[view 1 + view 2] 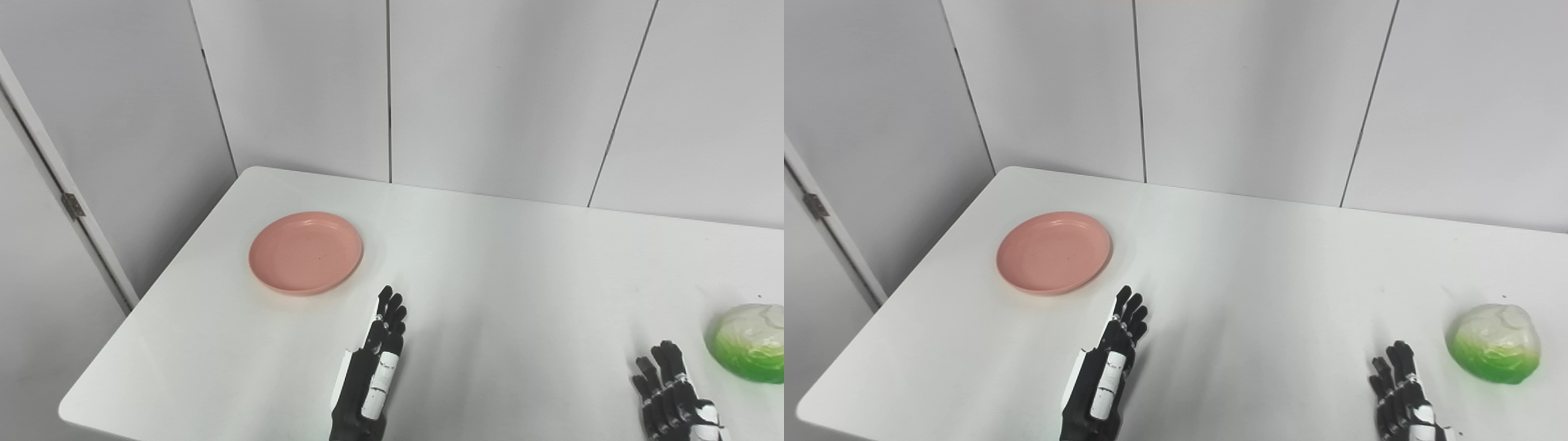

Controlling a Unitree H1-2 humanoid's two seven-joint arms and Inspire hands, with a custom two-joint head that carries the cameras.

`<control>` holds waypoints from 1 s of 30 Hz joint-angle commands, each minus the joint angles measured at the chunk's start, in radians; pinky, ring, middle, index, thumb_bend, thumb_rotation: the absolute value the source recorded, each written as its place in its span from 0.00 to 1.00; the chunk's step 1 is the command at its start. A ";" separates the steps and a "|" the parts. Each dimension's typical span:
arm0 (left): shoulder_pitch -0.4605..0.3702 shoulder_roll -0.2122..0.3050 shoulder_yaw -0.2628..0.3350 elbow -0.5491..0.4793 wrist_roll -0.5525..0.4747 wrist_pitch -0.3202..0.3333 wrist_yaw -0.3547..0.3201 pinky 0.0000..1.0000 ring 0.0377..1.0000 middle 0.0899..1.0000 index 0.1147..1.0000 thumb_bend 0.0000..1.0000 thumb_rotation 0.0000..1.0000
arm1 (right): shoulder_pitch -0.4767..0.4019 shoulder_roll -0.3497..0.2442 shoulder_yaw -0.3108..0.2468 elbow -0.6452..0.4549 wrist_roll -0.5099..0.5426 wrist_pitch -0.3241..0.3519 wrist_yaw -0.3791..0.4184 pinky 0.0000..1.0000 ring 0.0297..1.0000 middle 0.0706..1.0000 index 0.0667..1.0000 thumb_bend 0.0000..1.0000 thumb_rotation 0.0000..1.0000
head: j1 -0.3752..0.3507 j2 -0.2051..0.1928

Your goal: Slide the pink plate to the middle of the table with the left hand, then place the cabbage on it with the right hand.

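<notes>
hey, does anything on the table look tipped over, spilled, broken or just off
Nothing stands out. The pink plate sits flat, upright and empty near the table's left side; the cabbage rests whole at the right. The left hand and right hand are open, touching neither.

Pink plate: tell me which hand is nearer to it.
Left. The left hand sits just in front of the pink plate, a little to its right, not touching. The right hand is far across the table, beside the cabbage.

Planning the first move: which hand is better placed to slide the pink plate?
Left. The left hand, open, lies just short of the pink plate; the right hand waits beside the cabbage.
</notes>
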 commanded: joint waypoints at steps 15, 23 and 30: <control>-0.506 0.155 0.219 -0.296 -0.064 0.298 -0.001 0.87 0.89 0.88 0.80 0.91 0.86 | 0.047 -0.002 0.025 0.008 -0.017 0.002 -0.017 1.00 0.97 0.99 0.97 0.89 1.00 | -0.033 0.061; -0.769 0.350 0.328 0.002 -0.047 0.279 -0.029 0.86 0.87 0.85 0.75 0.95 0.89 | 0.052 -0.003 0.044 -0.016 -0.014 -0.002 -0.026 1.00 0.95 0.97 0.94 0.88 1.00 | -0.047 0.083; -0.883 0.443 0.398 0.313 -0.065 0.206 -0.027 0.88 0.89 0.86 0.77 0.96 0.94 | 0.061 -0.010 0.049 -0.035 -0.001 0.004 -0.024 1.00 0.95 0.97 0.94 0.88 0.99 | -0.049 0.099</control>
